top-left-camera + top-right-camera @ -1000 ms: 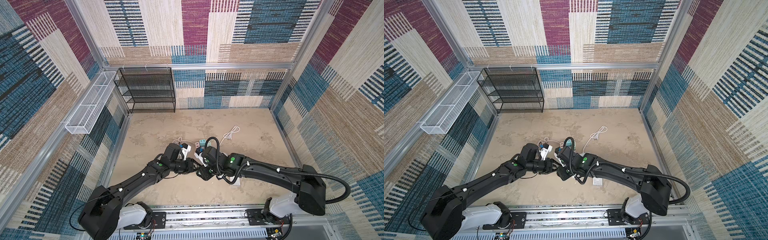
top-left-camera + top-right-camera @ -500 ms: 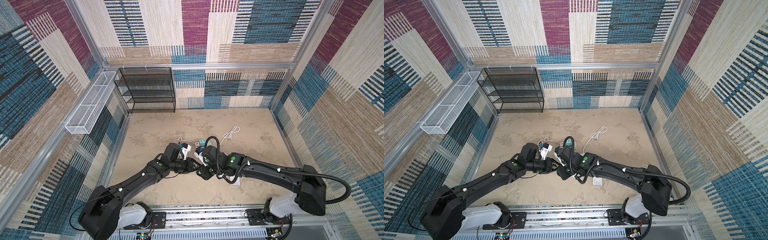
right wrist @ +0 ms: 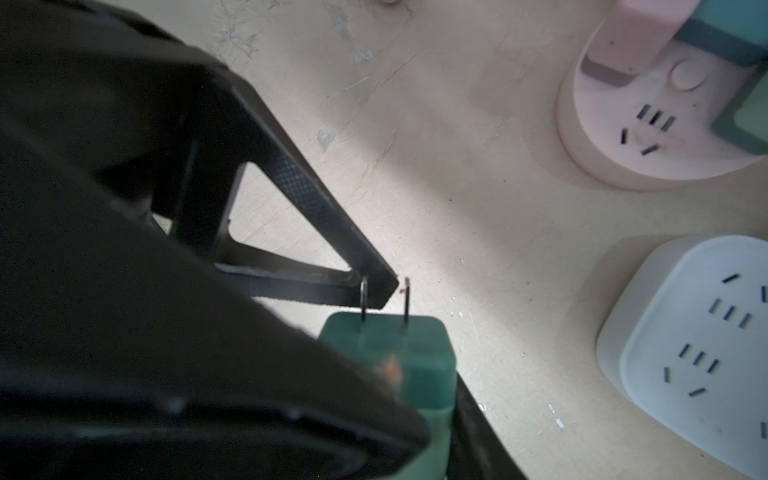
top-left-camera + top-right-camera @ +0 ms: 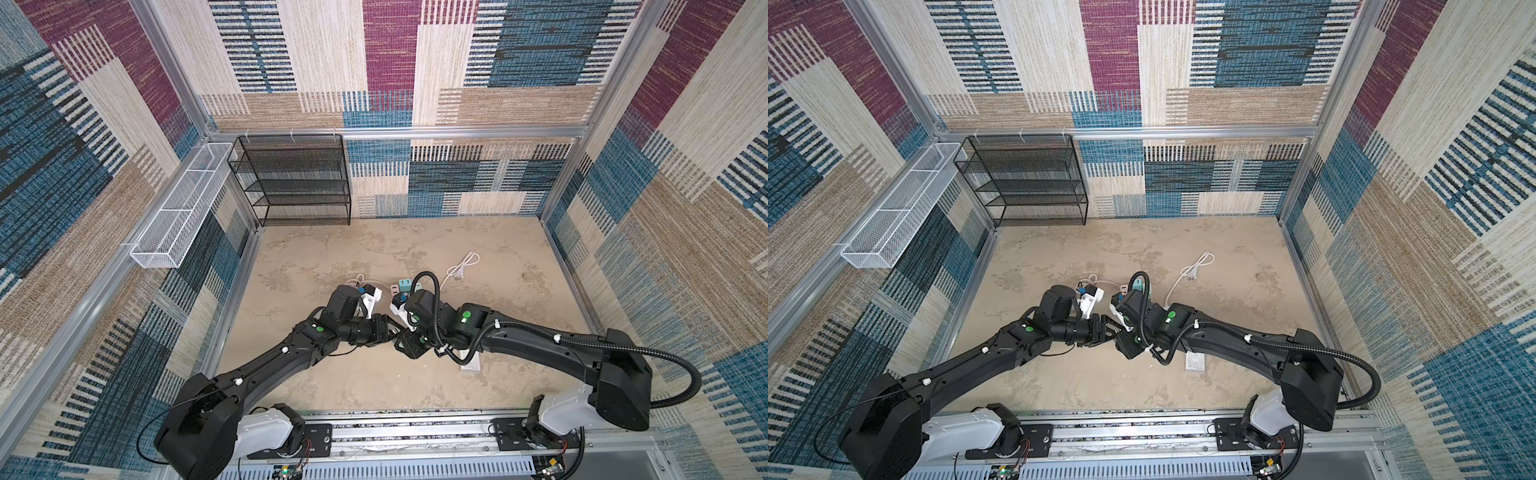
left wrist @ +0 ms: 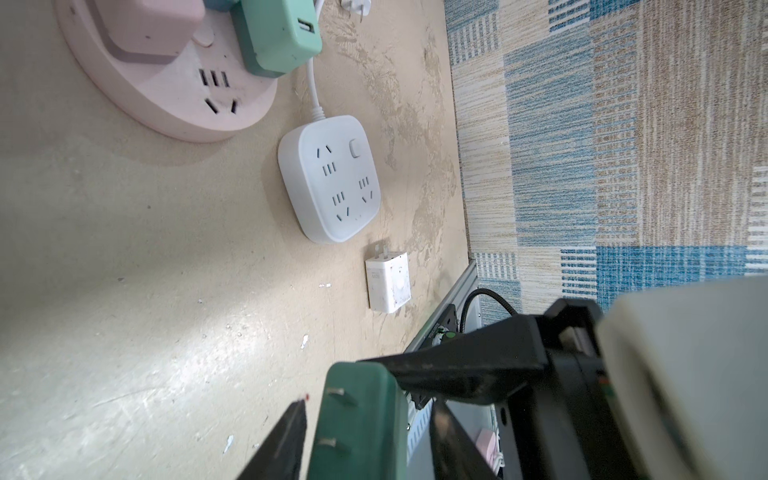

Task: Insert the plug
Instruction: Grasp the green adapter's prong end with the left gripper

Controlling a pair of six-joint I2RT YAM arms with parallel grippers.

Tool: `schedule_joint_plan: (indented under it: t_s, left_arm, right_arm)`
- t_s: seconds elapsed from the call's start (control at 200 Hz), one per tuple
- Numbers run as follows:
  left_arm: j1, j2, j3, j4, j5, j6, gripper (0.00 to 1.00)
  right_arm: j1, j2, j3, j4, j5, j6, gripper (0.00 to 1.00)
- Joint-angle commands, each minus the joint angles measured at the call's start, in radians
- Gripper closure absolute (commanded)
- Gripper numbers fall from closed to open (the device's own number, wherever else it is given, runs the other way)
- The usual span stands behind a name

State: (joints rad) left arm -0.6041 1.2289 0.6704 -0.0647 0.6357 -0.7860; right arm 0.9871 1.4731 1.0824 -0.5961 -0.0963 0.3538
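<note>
Right gripper [image 4: 409, 343]: jaws clamped on the dark green two-prong plug [image 3: 386, 365], held above the beige worktop [image 3: 457, 208] with its prongs bare, likely so they can meet a socket.
Left gripper [image 4: 1106, 328]: jaws apart, straddling the plug without gripping it; reads as a hand-over.
Beyond: round pink power strip [image 5: 174, 95] with free slots, the probable target.
Versus earlier: both arms unmoved.
</note>
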Motion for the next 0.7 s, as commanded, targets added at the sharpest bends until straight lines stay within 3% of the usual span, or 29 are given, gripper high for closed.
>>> schedule_joint_plan:
  t_s: [0.0,0.17,0.696]
  left_arm:
    - [-0.005,-0.009,0.014,-0.048,0.077,0.034,0.45]
    - [-0.005,-0.026,0.015,-0.053,0.064,0.031,0.44]
    - [-0.004,-0.029,-0.014,0.033,0.134,-0.012,0.64]
  right_arm:
    - [-0.004,-0.02,-0.008,0.122,0.028,0.014,0.94]
    - [-0.006,-0.046,-0.022,0.131,0.023,0.016,0.94]
    - [-0.005,-0.089,-0.034,0.185,-0.004,-0.025,0.93]
